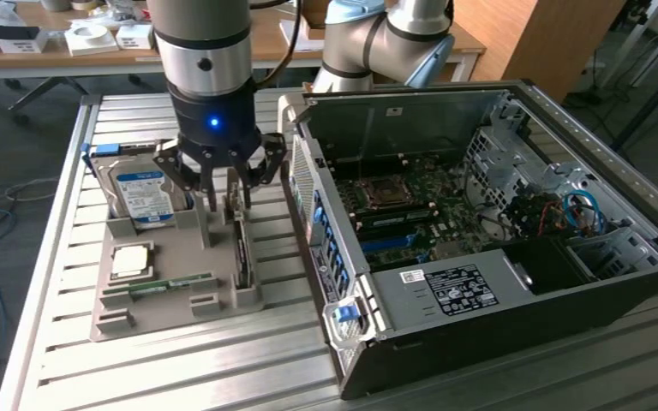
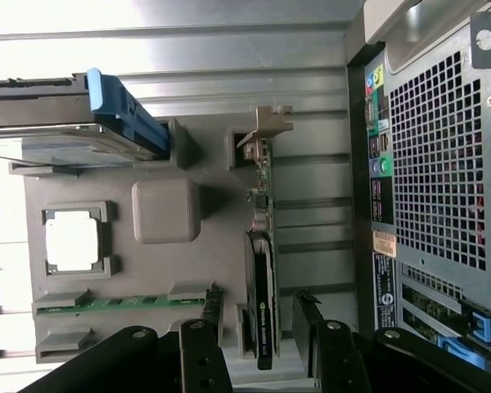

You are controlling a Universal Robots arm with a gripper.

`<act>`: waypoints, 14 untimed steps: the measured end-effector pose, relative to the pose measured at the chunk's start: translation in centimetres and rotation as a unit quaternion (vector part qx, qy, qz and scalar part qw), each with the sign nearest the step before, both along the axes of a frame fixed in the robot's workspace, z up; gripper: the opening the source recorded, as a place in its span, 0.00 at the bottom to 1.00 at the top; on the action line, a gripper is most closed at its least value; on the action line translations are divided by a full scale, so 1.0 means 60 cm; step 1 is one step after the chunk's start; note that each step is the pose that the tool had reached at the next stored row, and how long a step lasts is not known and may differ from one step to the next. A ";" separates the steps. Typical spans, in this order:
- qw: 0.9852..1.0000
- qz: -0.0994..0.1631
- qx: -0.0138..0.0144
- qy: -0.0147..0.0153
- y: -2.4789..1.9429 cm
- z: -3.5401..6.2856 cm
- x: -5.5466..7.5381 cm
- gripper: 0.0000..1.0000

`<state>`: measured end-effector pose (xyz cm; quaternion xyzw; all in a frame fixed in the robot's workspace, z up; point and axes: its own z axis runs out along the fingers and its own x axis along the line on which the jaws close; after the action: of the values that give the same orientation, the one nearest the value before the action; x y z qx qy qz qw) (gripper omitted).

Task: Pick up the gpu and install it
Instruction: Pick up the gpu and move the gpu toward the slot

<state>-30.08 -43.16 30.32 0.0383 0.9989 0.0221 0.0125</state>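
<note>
1. Exterior view's left: the drive (image 1: 144,193) stands on edge at the far corner of the tray (image 1: 220,301). It is not my target.
2. Next along: the CPU (image 1: 131,259) lies flat in its pocket, and the RAM (image 1: 171,284) stands on edge in front of it. I am touching neither.
3. Right edge of the tray: the gpu (image 2: 262,246) stands on edge in its slot. Its silver bracket is at the far end and the dark shroud is nearer my wrist. It sits seated in the tray, not lifted.
4. My gripper (image 1: 224,199) hangs directly over the gpu, part open and holding nothing. In the wrist view my fingers (image 2: 200,344) stand one on each side of the card, with a gap on both sides. I see no contact.
5. Step in hand, as I judge it: the pick, at the pre-grasp stage. I am lined up with the card but have not closed on it. Install has not begun.
6. What the grasp calls for, as I judge it:
   - keep the card centred between the fingers
   - come straight down
   - close on the flat faces, lightly, since the board is thin
   - pull straight out of the slot so the board does not bind
7. Exterior view's right: the case (image 1: 478,214) lies open just beside the tray, with the motherboard facing up. I cannot make out the expansion slot from here.
</note>
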 end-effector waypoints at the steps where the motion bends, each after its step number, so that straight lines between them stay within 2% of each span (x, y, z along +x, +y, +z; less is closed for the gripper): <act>1: 1.000 0.000 0.000 0.000 0.0000 -0.002 0.000 0.47; 14: 1.000 0.000 0.000 0.000 0.0000 -0.024 0.000 0.47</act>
<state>-30.08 -43.16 28.85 0.0383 0.9989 0.0221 0.0125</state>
